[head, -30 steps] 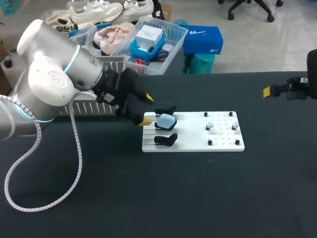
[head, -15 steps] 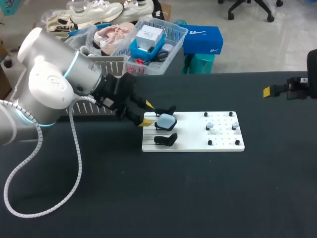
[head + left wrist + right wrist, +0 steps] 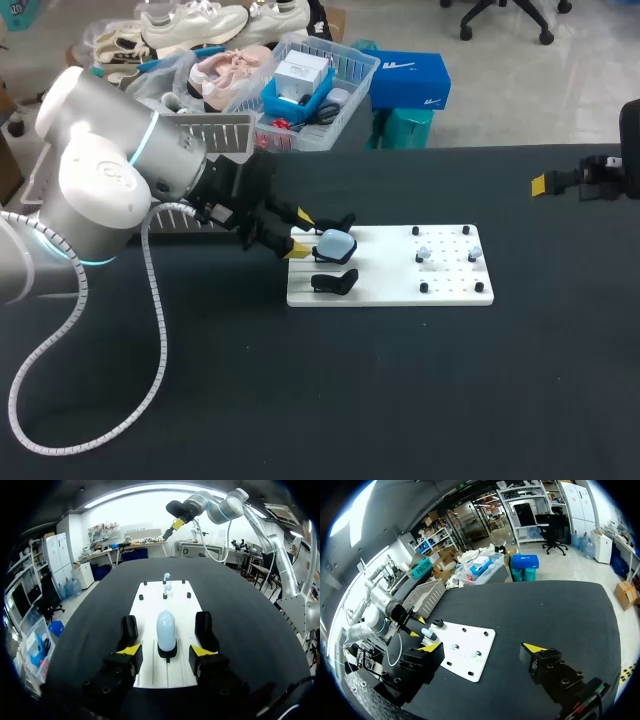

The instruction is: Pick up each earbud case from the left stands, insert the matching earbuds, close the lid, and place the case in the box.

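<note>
The black table (image 3: 420, 400) fills the lower frame of the head view. My left arm comes in from the left edge. The left gripper (image 3: 298, 234) sits left of centre at the near-left edge of the white board (image 3: 400, 288). Its fingers are part open and hold nothing.

In the left wrist view the left gripper (image 3: 165, 651) has the light blue earbud case (image 3: 166, 627) just ahead of it, in line with the gap between the yellow tips and touching neither. The case (image 3: 335, 243) stands upright on the middle stand, with a black stand (image 3: 335, 222) behind it and another black stand (image 3: 335, 283) in front.

Two pale earbuds (image 3: 424, 253) (image 3: 475, 254) sit among pegs on the board's right half. A grey slatted box (image 3: 225, 128) lies in the upper left, partly hidden by the arm.

The right gripper (image 3: 560, 182) hovers at the upper right edge, well apart. In the right wrist view the right gripper (image 3: 483, 647) is wide open and holds nothing.
</note>
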